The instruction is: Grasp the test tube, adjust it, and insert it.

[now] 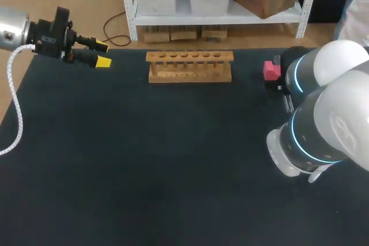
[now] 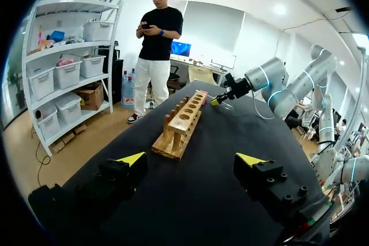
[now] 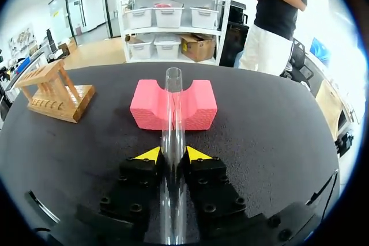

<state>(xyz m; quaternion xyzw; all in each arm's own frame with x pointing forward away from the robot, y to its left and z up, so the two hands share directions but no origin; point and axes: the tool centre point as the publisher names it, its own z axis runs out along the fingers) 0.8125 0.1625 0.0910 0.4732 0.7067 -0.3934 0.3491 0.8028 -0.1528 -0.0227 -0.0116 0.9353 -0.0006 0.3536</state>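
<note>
The clear test tube (image 3: 173, 119) is pinched between the yellow tips of the right jaws. It runs straight out ahead of them over the notch of a pink foam block (image 3: 195, 106); I cannot tell whether it touches the foam. It looks light, stiff, slick and probably breakable, so a gentle grip on the mid-body seems safer than one near the open rim, and it may slide if tilted.

On the black table (image 1: 173, 159) the block sits at about 2 o'clock. The wooden test tube rack (image 1: 190, 66), its holes empty, stands at 12. The left jaws, at 10, are spread and hold nothing.
</note>
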